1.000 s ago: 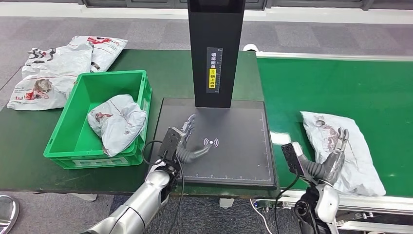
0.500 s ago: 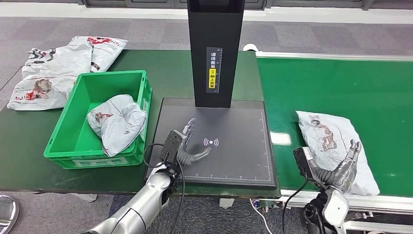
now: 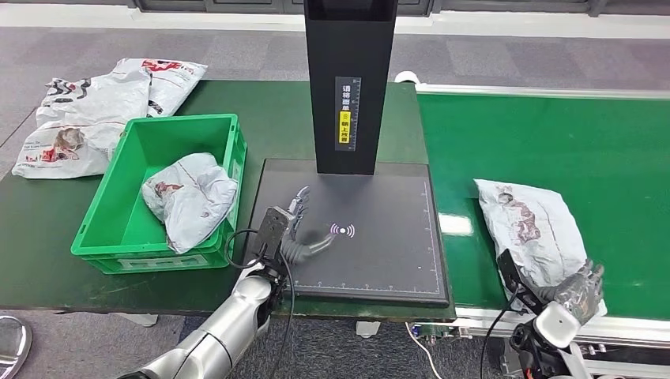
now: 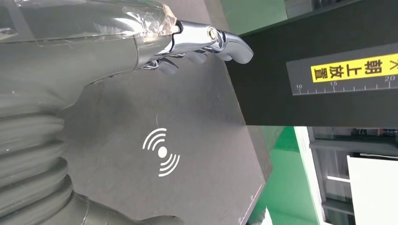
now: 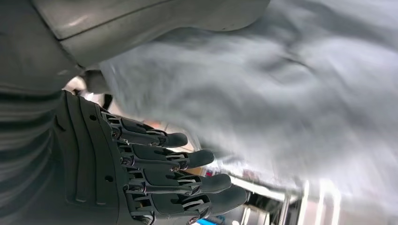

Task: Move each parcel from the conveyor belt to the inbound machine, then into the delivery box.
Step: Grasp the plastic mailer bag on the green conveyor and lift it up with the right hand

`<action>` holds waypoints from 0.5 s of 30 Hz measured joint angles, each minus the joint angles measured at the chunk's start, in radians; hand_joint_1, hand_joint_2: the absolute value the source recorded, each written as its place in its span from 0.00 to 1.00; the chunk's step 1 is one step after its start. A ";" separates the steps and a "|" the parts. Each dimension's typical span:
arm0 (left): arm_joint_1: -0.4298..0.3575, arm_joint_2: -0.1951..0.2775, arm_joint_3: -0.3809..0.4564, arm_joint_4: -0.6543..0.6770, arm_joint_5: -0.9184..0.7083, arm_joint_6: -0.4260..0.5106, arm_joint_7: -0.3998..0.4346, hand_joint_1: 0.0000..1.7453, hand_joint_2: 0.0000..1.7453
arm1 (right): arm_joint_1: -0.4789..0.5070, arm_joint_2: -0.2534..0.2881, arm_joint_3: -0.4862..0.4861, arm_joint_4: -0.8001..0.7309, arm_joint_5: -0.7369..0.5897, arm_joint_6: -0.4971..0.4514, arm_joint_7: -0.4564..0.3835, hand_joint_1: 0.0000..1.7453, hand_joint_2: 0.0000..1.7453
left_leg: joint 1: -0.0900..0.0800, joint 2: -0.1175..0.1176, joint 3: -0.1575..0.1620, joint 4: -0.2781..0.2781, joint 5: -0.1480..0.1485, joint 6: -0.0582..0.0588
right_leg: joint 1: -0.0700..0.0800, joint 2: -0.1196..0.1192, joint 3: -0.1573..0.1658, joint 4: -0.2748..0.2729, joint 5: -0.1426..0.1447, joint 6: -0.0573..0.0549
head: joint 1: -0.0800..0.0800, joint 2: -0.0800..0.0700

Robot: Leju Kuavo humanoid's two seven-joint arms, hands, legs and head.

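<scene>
Parcel sits on the conveyor belt near its front edge, so we reckon we're at the pick-up step: our right hand is at its near corner, fingers spread and holding nothing. Next we'd need to close on it and carry it to the inbound machine. Our left hand hovers open over that pad, kinda in the way, with the delivery box beside it on the table.

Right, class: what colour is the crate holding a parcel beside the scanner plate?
Bright green; the crate shows best in the head view.
</scene>
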State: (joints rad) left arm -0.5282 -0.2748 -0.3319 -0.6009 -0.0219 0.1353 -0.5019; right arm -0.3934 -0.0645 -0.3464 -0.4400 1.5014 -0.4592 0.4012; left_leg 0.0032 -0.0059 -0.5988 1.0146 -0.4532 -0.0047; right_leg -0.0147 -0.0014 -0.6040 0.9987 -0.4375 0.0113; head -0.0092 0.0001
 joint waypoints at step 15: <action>-0.033 0.007 0.000 0.029 0.013 -0.047 -0.004 0.00 1.00 | -0.061 -0.028 -0.001 0.117 -0.010 0.319 0.009 1.00 1.00 | 0.000 0.000 0.003 0.001 0.000 0.001 | 0.000 0.000 0.004 -0.001 0.000 0.002 | 0.000 0.000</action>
State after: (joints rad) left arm -0.5614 -0.2681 -0.3319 -0.5717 -0.0092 0.0888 -0.5058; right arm -0.4546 -0.0925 -0.3471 -0.3227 1.4909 -0.1403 0.4099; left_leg 0.0035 -0.0058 -0.5956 1.0154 -0.4530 -0.0036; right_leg -0.0145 -0.0014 -0.5996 0.9976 -0.4372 0.0131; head -0.0094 0.0002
